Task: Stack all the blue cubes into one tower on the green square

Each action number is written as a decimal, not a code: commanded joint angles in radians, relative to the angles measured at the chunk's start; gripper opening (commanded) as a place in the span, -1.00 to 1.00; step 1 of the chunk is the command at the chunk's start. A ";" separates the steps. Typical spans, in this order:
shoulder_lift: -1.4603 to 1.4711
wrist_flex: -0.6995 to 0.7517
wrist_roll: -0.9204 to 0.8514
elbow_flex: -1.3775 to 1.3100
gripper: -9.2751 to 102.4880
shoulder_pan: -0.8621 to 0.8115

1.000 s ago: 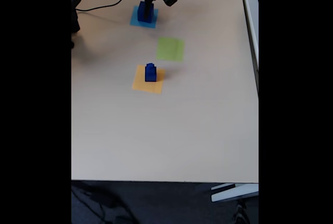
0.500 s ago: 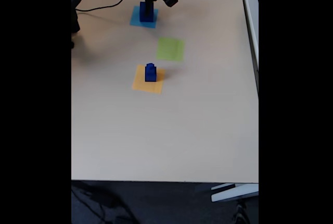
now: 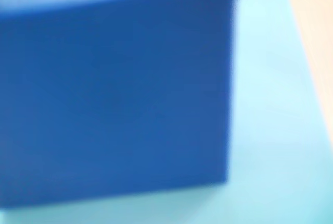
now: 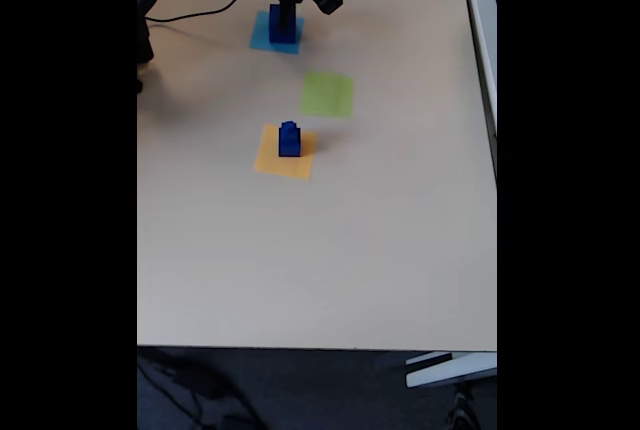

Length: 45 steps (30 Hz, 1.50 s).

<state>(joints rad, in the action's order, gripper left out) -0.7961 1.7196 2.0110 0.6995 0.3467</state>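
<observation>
In the fixed view my gripper (image 4: 285, 8) reaches down at the table's far end onto a large blue cube (image 4: 283, 26) that stands on the light-blue square (image 4: 262, 40). The fingers are at the cube's top, and their grip is hidden. In the wrist view that cube (image 3: 114, 94) looms blurred and very close, with light-blue paper (image 3: 270, 104) beside and below it. A small stepped tower (image 4: 290, 138) of two blue cubes stands on the orange-yellow square (image 4: 270, 162). The green square (image 4: 327, 93) lies bare between the two.
A black cable (image 4: 205, 12) runs across the table's far left towards the arm. The table's near edge (image 4: 320, 347) and right edge (image 4: 494, 150) bound a wide bare beige surface.
The gripper has closed on the large cube. The cube looks a touch narrower, as if turned or squeezed a little. The small stack has not moved.
</observation>
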 commanded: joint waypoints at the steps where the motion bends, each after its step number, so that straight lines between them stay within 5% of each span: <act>1: -0.130 0.009 -0.020 0.006 -0.58 -0.018; 23: -0.181 -0.005 -0.267 0.023 -0.58 -0.210; 45: -0.026 -0.049 -0.193 -0.183 -0.57 -0.301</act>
<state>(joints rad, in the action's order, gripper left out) -0.7992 1.6843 1.8040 0.5722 0.0629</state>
